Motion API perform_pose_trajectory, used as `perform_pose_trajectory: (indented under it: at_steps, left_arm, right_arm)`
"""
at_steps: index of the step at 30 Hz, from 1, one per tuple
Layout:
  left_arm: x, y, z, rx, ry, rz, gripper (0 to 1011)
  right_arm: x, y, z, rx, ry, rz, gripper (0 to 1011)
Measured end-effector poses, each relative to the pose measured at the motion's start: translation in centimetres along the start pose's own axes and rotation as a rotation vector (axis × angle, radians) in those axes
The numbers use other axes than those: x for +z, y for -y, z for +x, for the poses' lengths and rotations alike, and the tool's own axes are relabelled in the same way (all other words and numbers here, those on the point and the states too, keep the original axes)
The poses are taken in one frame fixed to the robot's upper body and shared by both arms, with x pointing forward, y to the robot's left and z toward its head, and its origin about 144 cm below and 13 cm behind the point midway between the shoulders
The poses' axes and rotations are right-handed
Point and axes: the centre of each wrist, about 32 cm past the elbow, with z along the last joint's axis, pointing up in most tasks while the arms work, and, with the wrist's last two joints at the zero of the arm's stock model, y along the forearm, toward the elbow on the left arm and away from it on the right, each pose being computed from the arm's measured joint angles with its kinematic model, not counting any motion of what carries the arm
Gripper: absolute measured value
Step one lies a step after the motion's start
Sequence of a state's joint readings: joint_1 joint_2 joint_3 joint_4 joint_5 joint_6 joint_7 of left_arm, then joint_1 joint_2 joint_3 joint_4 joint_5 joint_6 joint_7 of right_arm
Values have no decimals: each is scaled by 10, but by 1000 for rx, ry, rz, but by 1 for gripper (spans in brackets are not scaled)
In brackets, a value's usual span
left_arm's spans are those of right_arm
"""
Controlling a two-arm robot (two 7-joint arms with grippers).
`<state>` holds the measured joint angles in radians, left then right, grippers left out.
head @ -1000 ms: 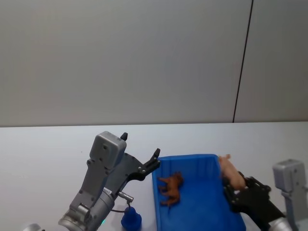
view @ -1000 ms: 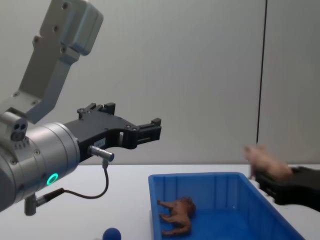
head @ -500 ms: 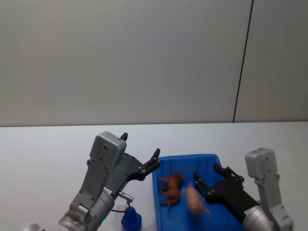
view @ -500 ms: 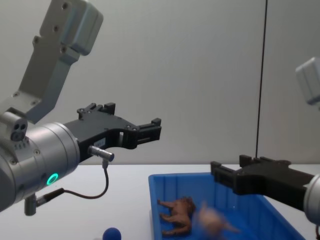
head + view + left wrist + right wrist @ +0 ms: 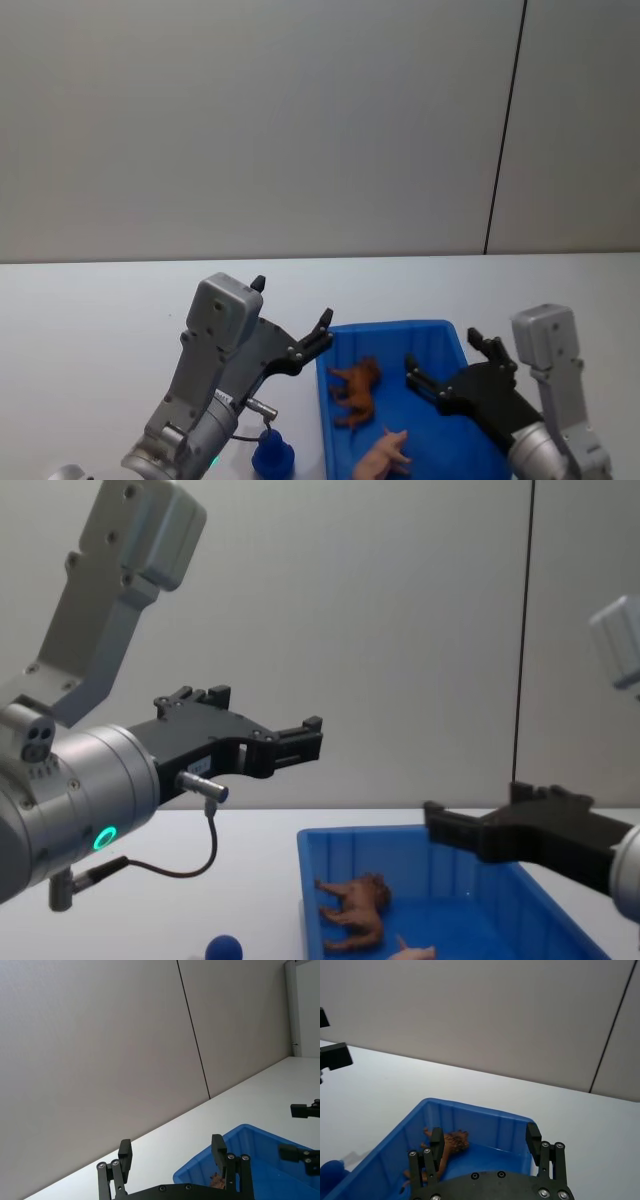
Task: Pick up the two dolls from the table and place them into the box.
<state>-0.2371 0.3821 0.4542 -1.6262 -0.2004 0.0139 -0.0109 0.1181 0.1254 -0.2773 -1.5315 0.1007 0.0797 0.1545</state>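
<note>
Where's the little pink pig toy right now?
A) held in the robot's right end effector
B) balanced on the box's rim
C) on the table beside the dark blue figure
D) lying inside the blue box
D: the pink pig lies on the floor of the blue box near the brown animal; the right end effector above it is open and empty, and the left end effector is open, raised left of the box.

My right gripper (image 5: 485, 1136), jaws spread apart, hangs over the blue box (image 5: 470, 1108). Brown doll (image 5: 452, 1142) lies inside on the floor by an end wall. Dark blue doll (image 5: 332, 1170) sits outside the box.
</note>
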Motion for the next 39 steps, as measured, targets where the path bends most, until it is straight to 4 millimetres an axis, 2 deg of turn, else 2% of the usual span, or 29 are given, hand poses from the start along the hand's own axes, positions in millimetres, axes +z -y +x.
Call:
perform_pose_trajectory:
  at_steps: [20, 39]
  left_arm:
    - [0, 0, 0, 0, 0, 0, 1001]
    - [-1, -8, 2, 13, -43, 89, 1001]
  right_arm:
    - [-10, 39, 21, -188, 4, 11, 1001]
    - [-13, 50, 27, -231, 2, 10, 1001]
